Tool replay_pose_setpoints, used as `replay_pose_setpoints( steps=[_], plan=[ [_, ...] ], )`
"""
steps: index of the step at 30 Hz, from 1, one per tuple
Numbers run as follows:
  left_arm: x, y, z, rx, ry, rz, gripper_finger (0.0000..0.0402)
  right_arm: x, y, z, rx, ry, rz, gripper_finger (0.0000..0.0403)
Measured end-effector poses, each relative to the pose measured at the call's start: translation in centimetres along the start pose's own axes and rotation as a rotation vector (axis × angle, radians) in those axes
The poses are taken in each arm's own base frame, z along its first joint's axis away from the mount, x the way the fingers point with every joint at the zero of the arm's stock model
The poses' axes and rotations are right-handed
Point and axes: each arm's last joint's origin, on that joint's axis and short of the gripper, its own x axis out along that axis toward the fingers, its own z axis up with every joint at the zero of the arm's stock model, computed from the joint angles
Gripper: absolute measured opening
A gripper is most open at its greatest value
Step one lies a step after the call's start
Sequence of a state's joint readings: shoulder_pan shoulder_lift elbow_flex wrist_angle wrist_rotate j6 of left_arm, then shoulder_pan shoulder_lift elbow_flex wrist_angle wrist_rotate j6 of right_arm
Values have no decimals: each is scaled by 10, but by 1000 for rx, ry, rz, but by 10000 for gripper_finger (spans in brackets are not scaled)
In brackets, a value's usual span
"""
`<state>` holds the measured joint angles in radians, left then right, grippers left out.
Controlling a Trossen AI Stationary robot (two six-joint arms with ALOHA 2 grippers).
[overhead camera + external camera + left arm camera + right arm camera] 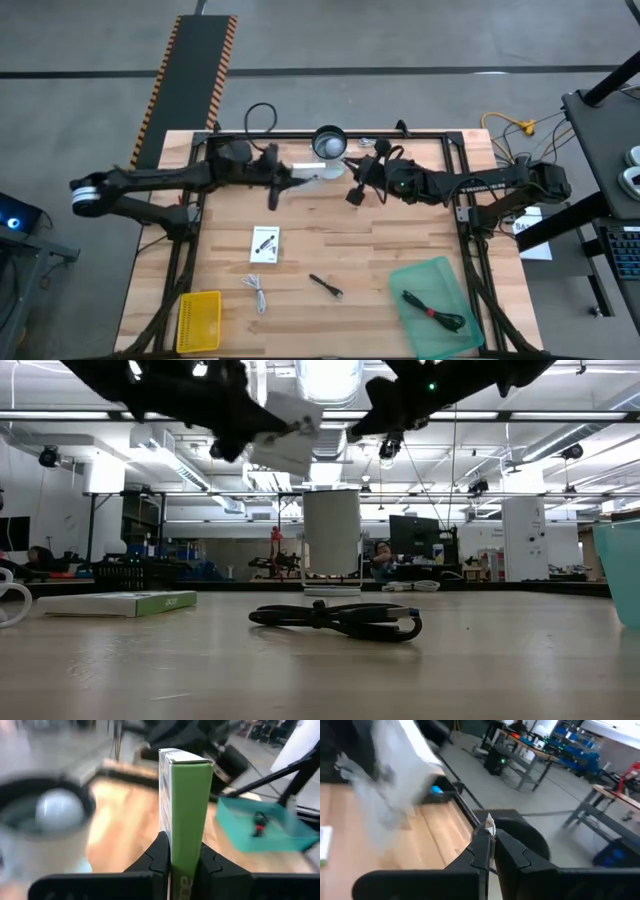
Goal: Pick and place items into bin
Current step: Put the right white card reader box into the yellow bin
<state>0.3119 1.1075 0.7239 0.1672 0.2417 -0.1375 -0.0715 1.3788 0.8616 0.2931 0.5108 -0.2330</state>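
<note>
My left gripper (pixel 285 178) hangs over the far middle of the table, shut on a white packet with a green edge (pixel 186 805), which also shows raised in the low view (pixel 290 435). My right gripper (pixel 358 172) hovers beside it, close to the clear jar (pixel 330 143), shut on a tiny pale bit (pixel 490 825). A second white packet (pixel 264 244), a short white cable (pixel 257 293) and a small coiled black cable (pixel 325 286) lie flat on the table. The black cable with a red tip (pixel 432 312) lies inside the teal bin (pixel 405 280). My left gripper pinches the packet's lower end (pixel 184 862) between its two fingers, one on each broad face. The packet stands on edge past the fingers, lifted clear of the table. My right gripper pinches the tiny pale bit (pixel 490 831) at its fingertips, held in the air.
A yellow basket (pixel 199 320) sits at the near left corner. The jar stands upright at the far edge, between and just beyond both grippers. Black frame rails (pixel 463 215) run along the table's sides. Bare wood lies in the middle of the table.
</note>
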Motion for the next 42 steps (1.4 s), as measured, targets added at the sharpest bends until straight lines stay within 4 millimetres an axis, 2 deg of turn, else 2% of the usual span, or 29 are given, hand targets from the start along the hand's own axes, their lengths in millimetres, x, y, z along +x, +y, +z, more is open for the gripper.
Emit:
replay_pose_setpoints(
  steps=[6,12,17,21,24,27,31,35,36,40,42],
  plan=[
    [-40,-26,13,-220,84,-38,20,-1,2,-2,-27,15,18,9],
    [-66,-47,17,-252,103,-73,20,-3,2,-3,-50,33,34,9],
    [-68,-54,8,-234,162,-4,20,-3,4,-5,-68,31,139,10],
    [-61,-58,0,-226,230,-5,20,-4,8,-4,-86,5,242,26],
    [-56,-58,-6,-217,281,0,20,-4,6,-5,-107,25,170,43],
    [-54,-58,-8,-218,339,19,20,-6,-2,-6,-163,97,-50,59],
    [-55,-58,-8,-219,399,25,20,-10,-31,-6,-206,200,-381,82],
    [-57,-58,-8,-202,424,19,20,-16,-82,-13,-103,338,-579,116],
    [-58,-58,-9,-203,431,18,20,-19,-95,-16,-47,400,-578,127],
    [-61,-60,-9,-212,452,-14,27,-34,-140,-27,283,718,-281,161],
    [-61,-60,-10,-205,458,-21,32,-34,-158,-26,435,738,-256,171]
  ],
)
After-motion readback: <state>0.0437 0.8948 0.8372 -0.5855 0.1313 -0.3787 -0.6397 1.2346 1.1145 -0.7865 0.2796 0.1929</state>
